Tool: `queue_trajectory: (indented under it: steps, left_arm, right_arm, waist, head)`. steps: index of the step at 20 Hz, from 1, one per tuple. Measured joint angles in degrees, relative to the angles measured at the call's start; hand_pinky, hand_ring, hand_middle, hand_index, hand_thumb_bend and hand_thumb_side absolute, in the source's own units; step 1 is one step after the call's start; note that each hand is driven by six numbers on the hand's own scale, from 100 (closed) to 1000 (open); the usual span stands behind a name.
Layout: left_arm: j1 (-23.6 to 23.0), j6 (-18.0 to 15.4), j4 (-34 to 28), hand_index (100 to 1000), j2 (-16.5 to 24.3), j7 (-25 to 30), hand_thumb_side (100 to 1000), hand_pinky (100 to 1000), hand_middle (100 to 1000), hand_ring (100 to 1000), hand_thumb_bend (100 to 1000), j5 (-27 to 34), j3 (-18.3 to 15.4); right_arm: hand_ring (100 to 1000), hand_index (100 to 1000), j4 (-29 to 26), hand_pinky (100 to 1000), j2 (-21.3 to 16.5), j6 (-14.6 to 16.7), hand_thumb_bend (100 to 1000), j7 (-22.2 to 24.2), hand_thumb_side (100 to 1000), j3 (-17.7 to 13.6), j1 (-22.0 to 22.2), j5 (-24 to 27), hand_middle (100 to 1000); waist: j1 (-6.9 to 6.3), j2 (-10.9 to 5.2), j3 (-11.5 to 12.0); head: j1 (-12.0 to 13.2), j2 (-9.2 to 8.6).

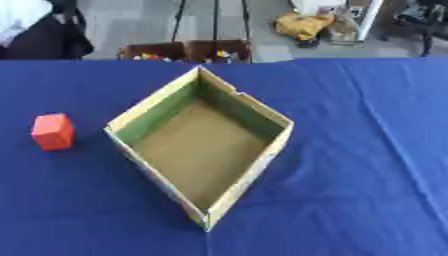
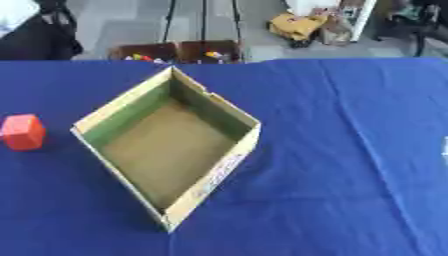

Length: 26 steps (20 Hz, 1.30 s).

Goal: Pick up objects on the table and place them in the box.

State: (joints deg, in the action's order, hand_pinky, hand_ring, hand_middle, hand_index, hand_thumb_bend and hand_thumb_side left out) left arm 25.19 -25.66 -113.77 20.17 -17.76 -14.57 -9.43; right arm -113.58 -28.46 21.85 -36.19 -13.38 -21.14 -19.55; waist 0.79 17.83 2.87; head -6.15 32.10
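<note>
Robot hands: neither appears in either eye view, so whether they are open, curled or holding anything cannot be told.

Table (image 1: 367, 150): covered in blue cloth, lightly creased toward the right side.

Box (image 1: 157, 102): open cardboard tray, set cornerwise near the middle of the cloth, one corner pointing at the camera. Interior floor brown and bare; inner walls greenish. Nothing lies inside it.

Red block (image 1: 52, 131): small cube-like piece on the cloth to the box's left, near it but apart, resting flat.

Step in hand: the start of a pick, by my reading. The one visible object is not yet in the box and no hand has reached it.

Next move calls for: probably the left hand coming in from the left side, closing round the block, lifting it over the near-left wall and releasing it above the brown floor.

Hidden or unclear: print on the box's outer right wall is unreadable. A crate (image 1: 185, 51) beyond the far table edge holds small coloured items that cannot be identified.
</note>
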Motion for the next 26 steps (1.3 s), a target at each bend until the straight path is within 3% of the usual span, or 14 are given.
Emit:
queue_trajectory:
  steps: [13,20,26]
  left_arm:
    - [-0.5,0.3,0.0,953,1.1,-0.2,942,645,805,788,474,-0.3,-0.3]
    - [-2.4,6.3,0.0,971,12.8,-0.3,952,652,830,792,455,-3.3,-0.2]
    - [-4.4,12.9,0.0,993,21.8,5.0,1000,682,849,807,505,-5.2,1.9]
  right_arm:
    - [732,815,0.0,754,0.0,0.0,100,0.1,782,0.0,0.0,0.0,793]
    - [732,817,0.0,754,-0.1,-0.2,100,0.4,786,0.1,0.0,0.0,793]
    - [732,816,0.0,754,-0.3,-0.2,100,0.9,788,0.4,0.0,0.0,793]
  waist:
    - [0.00,0.00,0.3]
    - [-0.46,0.00,-0.4]
    - [-0.70,0.00,-1.5]
  head:
    - [0.0,0.00]
    - [0.2,0.03]
    - [1.0,0.04]
